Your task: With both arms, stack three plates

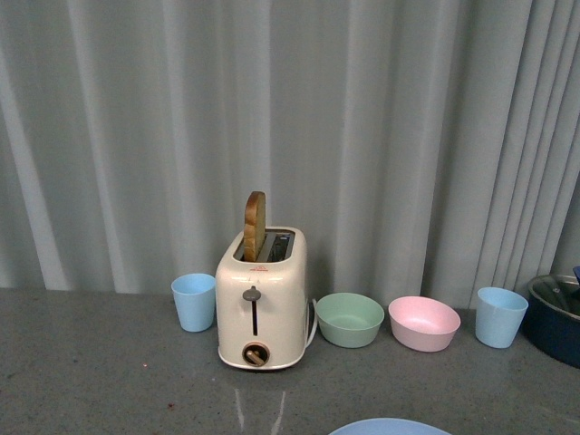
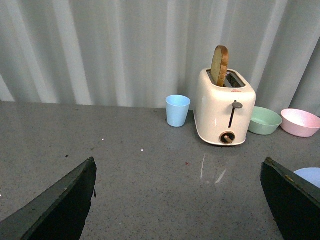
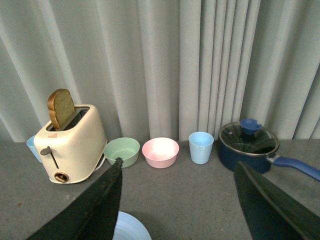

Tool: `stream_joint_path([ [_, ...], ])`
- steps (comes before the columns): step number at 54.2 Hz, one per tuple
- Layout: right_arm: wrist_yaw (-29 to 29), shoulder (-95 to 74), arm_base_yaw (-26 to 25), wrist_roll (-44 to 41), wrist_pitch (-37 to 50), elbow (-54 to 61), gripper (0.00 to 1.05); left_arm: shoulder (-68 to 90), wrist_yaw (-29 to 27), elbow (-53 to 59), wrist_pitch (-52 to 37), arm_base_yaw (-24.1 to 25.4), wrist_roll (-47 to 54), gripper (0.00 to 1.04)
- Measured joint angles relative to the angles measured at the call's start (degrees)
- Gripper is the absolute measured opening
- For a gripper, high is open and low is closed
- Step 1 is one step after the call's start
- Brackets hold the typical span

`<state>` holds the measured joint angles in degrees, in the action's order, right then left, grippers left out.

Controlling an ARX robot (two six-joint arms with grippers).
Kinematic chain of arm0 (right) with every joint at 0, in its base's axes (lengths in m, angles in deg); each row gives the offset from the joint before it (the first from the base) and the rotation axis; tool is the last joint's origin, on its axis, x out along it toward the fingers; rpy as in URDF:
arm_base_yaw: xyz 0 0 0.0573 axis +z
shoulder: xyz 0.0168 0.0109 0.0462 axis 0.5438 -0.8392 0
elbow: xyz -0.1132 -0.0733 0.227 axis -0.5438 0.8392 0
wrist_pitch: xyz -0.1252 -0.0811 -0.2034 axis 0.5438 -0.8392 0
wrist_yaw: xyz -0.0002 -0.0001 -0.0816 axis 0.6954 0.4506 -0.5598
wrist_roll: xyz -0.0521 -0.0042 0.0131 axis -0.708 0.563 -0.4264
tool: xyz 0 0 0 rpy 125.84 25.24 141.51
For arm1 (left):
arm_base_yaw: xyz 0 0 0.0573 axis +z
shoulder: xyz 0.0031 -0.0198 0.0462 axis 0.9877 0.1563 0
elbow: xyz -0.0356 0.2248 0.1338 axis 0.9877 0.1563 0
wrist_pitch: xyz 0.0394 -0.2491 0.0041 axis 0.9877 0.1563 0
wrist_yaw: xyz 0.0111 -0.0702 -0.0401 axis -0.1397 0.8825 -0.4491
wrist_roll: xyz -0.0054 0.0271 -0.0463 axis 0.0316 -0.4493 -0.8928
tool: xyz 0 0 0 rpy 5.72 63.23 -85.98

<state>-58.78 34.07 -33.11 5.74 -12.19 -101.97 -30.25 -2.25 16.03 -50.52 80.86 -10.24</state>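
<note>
Only the light blue plate shows. Its far rim peeks in at the bottom edge of the front view (image 1: 390, 427). A sliver shows by one finger in the left wrist view (image 2: 308, 175), and part of it lies beside one finger in the right wrist view (image 3: 131, 228). The pink and cream-beige plates are out of view. My left gripper (image 2: 178, 200) is open and empty over bare grey counter. My right gripper (image 3: 177, 200) is open and empty above the counter, before the bowls. Neither arm shows in the front view.
A cream toaster (image 1: 262, 301) with a slice of bread stands mid-counter. A light blue cup (image 1: 194, 301) is left of it. To its right are a green bowl (image 1: 350, 319), a pink bowl (image 1: 423, 323), another blue cup (image 1: 500, 316) and a dark blue lidded pot (image 3: 248, 145). Grey curtains hang behind.
</note>
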Motion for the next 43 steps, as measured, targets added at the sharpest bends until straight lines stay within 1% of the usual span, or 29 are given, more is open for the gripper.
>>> stream_joint_path([
  [2, 0.0, 2.8, 0.0, -1.2, 0.0, 1.8, 0.57, 0.0, 0.0, 0.0, 0.0, 0.0, 0.0, 0.98],
  [5, -0.1, 4.0, 0.0, -1.9, 0.3, 3.3, 0.49, 0.0, 0.0, 0.0, 0.0, 0.0, 0.0, 0.98],
  [9, -0.2, 5.4, 0.0, -2.6, 0.8, 6.4, 0.33, 0.0, 0.0, 0.0, 0.0, 0.0, 0.0, 0.98],
  [18, -0.2, 8.4, 0.0, -3.0, 1.9, 10.6, 0.03, 0.0, 0.0, 0.0, 0.0, 0.0, 0.0, 0.98],
  [33, -0.2, 13.3, 0.0, -3.2, 2.1, 15.8, 0.03, 0.0, 0.0, 0.0, 0.0, 0.0, 0.0, 0.98],
  [37, -0.2, 18.2, 0.0, -3.2, -3.3, 16.2, 0.03, 0.0, 0.0, 0.0, 0.0, 0.0, 0.0, 0.98],
  [43, -0.2, 21.4, 0.0, -3.2, -4.3, 16.9, 0.03, 0.0, 0.0, 0.0, 0.0, 0.0, 0.0, 0.98],
])
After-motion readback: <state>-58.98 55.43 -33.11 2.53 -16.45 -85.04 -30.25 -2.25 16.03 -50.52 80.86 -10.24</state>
